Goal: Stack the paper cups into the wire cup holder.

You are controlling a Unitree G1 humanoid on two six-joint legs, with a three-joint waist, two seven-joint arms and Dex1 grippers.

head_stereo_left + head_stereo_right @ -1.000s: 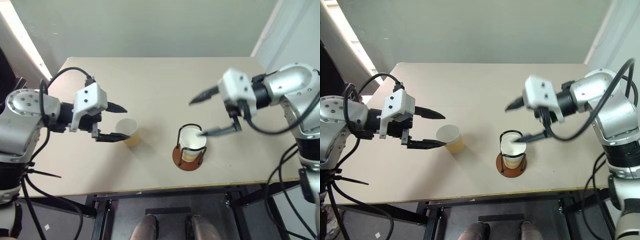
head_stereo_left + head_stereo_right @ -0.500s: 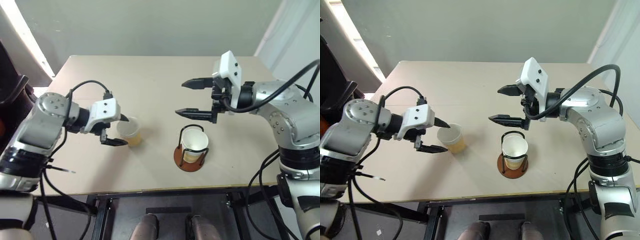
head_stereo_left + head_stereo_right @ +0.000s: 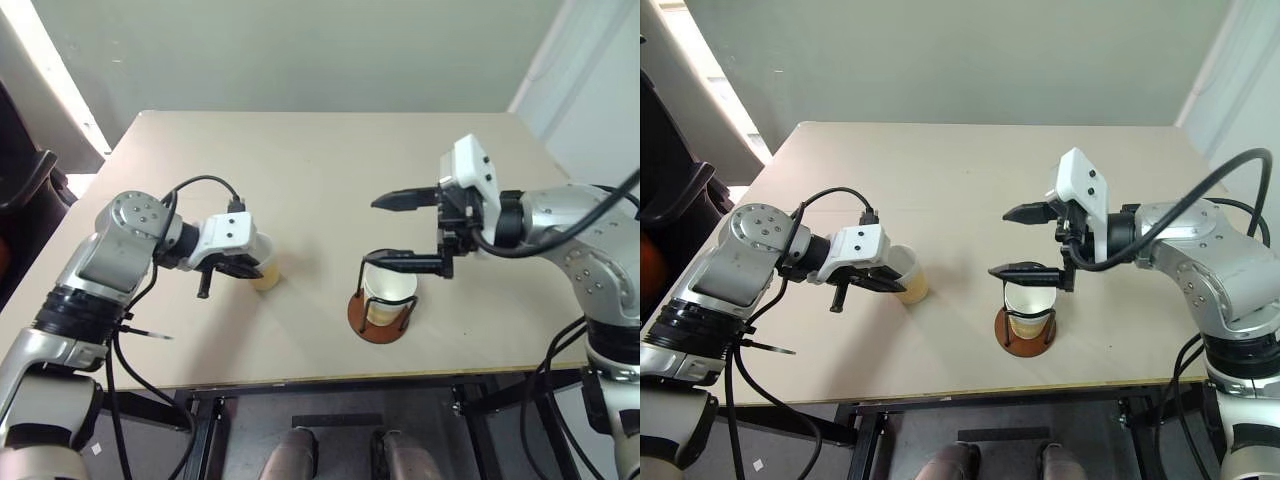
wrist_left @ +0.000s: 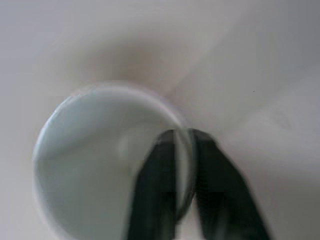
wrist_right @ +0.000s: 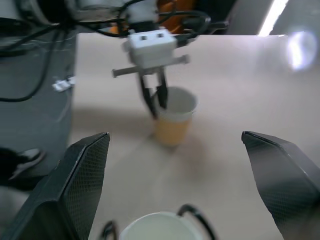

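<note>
- the step in hand was the pick-up of a loose paper cup (image 3: 262, 262), which stood on the table (image 3: 300, 150) toward its left edge and front half, well apart from the wire cup holder (image 3: 381, 300).
- the left gripper (image 3: 880, 281) had its two fingers pinched onto that cup's rim, one inside the wall and one outside, as the left wrist view showed (image 4: 172, 175).
- the holder stood near the table's front edge, about midway along it, and already carried at least one cup (image 3: 1029, 298) inside its loops; how many were nested there could not be told.
- the right gripper (image 3: 405, 232) hung just above the holder with its fingers spread wide and nothing between them.
- the next move likely called for lifting the pinched cup clear, carrying it toward the holder, and lowering it upright into the cup there; the right arm would probably need to clear away first.
- compared with a second earlier, the left fingers had gone from wide apart beside the cup to closed on its rim, and the right gripper had drawn up out of the holder.
</note>
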